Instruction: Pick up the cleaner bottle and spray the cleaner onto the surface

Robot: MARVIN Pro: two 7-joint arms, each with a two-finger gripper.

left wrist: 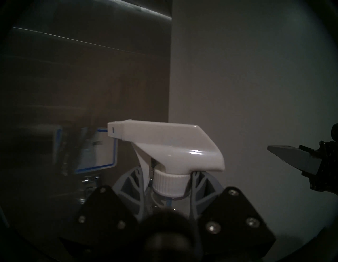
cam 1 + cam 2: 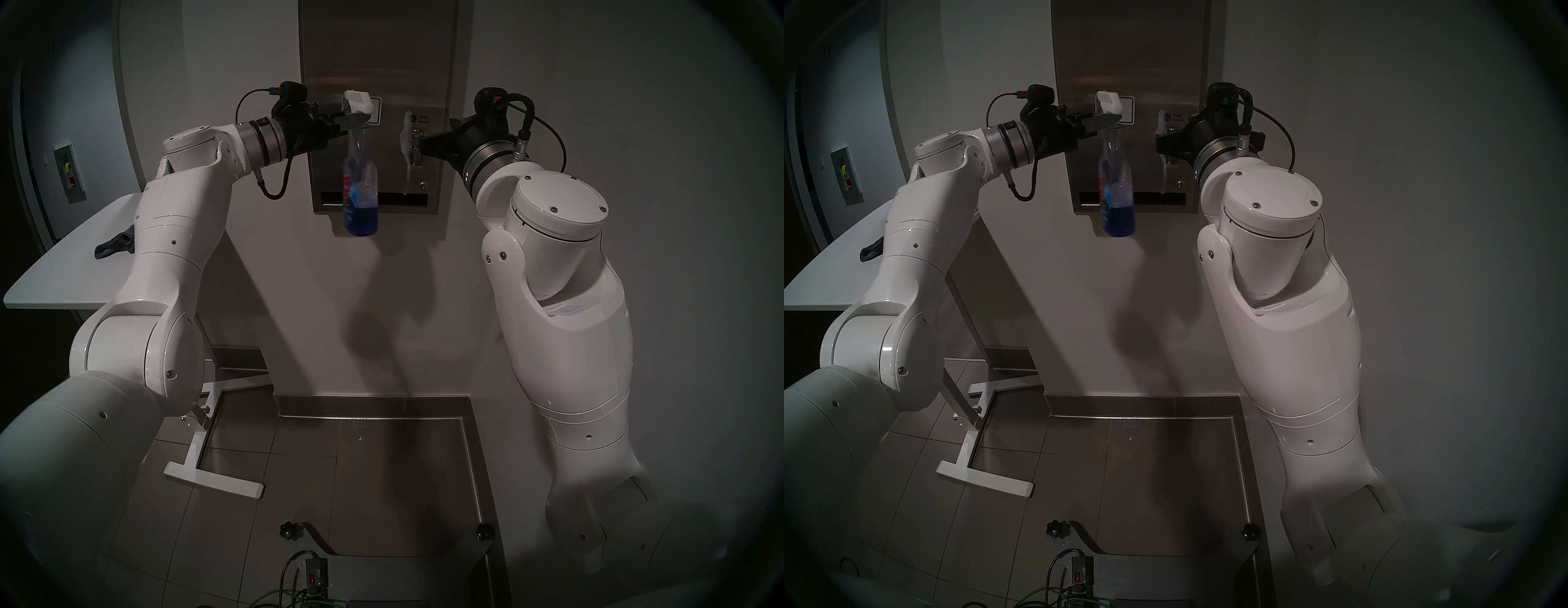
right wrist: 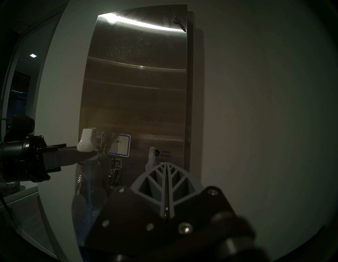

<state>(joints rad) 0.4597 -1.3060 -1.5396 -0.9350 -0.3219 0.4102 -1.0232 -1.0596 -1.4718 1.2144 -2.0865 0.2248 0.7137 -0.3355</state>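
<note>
- The surface [image 3: 139, 95] is a tall shiny metal panel on the wall, with white foamy cleaner [image 2: 408, 140] running down it.
- My left gripper [image 2: 354, 123] is squeezed tight on the cleaner bottle [image 2: 360, 191] neck, holding it up by the panel.
- My right gripper [image 3: 166, 171] is pressed closed, holding nothing.
- A dark cloth [image 2: 115, 246] lies on the worktop [image 2: 63, 271].

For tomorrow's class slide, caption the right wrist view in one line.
Left claw holds the cleaner bottle beside the steel dispenser panel, foam dripping.
</note>
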